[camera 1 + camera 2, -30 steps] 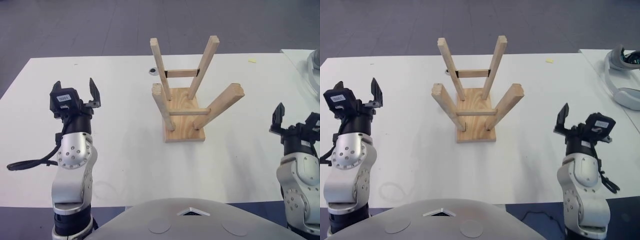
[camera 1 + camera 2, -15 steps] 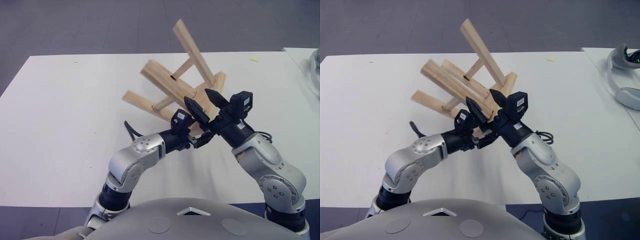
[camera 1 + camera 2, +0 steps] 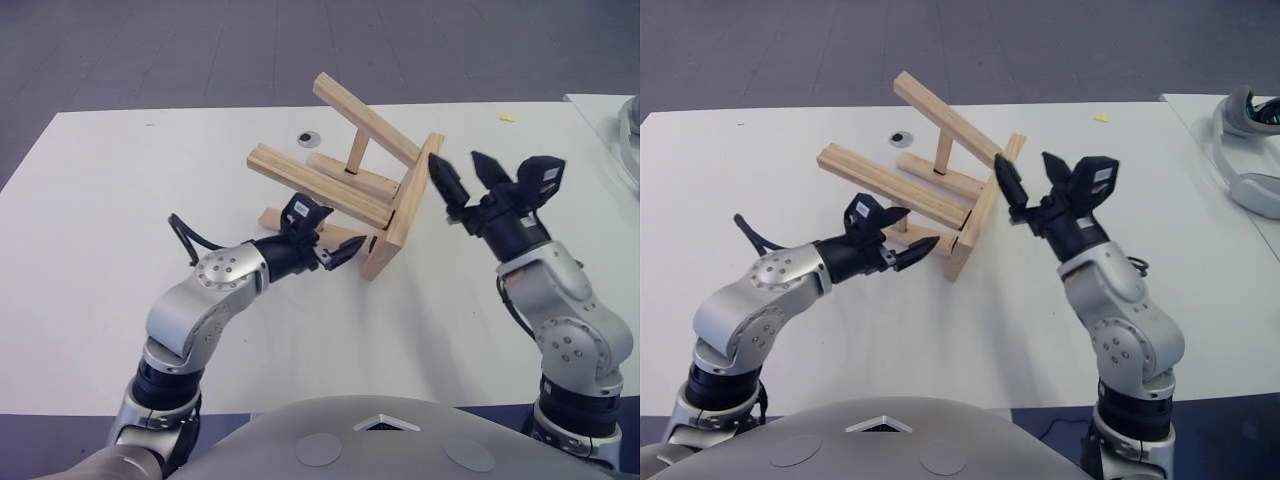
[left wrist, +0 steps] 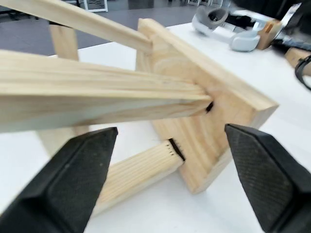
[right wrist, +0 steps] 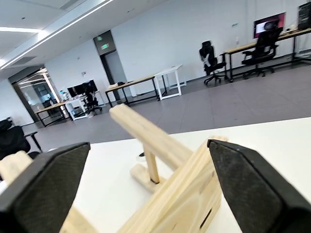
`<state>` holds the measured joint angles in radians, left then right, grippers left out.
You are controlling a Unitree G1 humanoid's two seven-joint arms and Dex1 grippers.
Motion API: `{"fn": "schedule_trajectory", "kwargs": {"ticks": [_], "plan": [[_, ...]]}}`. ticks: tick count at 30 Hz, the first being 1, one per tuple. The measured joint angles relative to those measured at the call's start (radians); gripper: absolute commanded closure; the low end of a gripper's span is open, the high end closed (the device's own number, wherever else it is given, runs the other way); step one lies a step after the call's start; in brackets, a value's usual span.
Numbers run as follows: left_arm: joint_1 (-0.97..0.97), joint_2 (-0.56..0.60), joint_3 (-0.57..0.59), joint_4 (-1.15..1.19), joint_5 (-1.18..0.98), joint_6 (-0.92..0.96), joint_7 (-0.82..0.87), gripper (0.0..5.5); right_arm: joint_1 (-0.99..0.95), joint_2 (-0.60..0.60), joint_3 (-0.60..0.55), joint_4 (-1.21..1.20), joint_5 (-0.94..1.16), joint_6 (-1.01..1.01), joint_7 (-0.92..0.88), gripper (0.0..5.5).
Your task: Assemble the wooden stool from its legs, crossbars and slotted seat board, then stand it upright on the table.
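The assembly is judged done: the stool (image 3: 340, 185) is seen in one piece, its legs (image 3: 365, 120) and crossbars (image 3: 357, 152) already joined to the seat board (image 3: 400, 215). What is left is the last step, as the stool is not yet upright. It is tipped over on the worktop (image 3: 120, 200). The seat board is propped on its lower edge and leaning, and the legs are pointed away towards the robot's left. The lowest leg (image 3: 300, 222) is laid close along the worktop.

The left hand (image 3: 918, 228) is held low, just beside that lowest leg and near the bottom edge of the seat board. Its fingers (image 4: 73, 174) are spread wide. In the left wrist view the leg's joint with the board is framed between them, and nothing is pinched.

The right hand (image 3: 456, 172) is held higher, on the far side of the board from the legs, just beside its raised top edge. It is spread open too. Whether a fingertip is touching the wood cannot be told.

So the stool is flanked by two open hands, and a turn onto its feet is judged to be the remaining job.
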<state>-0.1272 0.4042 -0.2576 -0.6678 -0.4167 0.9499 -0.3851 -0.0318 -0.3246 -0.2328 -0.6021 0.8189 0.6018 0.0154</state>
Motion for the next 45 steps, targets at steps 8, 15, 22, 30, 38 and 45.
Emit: {"fn": "schedule_trajectory", "kwargs": {"ticks": [8, 15, 22, 30, 38, 45], "plan": [[-0.006, 0.065, -0.083, 0.008, -0.047, 0.039, -0.105, 1.39, -0.089, -0.037, -0.068, 0.141, -0.077, -0.027, 0.017, 0.97], [-0.044, -0.081, -0.177, 0.16, 0.067, 0.0, 0.005, 1.39, -0.102, -0.019, -0.058, 0.161, -0.105, -0.033, 0.026, 0.97], [-0.089, -0.138, -0.194, 0.235, 0.087, -0.024, 0.004, 1.39, -0.118, -0.005, -0.056, 0.168, -0.119, -0.035, 0.041, 0.97], [-0.137, -0.286, -0.267, 0.303, 0.112, -0.025, 0.026, 1.39, -0.12, 0.0, -0.056, 0.198, -0.153, -0.038, 0.044, 0.97], [-0.142, -0.295, -0.254, 0.354, 0.162, -0.053, 0.071, 2.66, -0.12, 0.026, -0.038, 0.195, -0.16, -0.039, 0.049, 0.97], [-0.141, -0.232, -0.236, 0.39, 0.265, -0.113, 0.09, 3.75, -0.119, 0.045, -0.037, 0.19, -0.181, -0.043, 0.047, 0.97]]}}
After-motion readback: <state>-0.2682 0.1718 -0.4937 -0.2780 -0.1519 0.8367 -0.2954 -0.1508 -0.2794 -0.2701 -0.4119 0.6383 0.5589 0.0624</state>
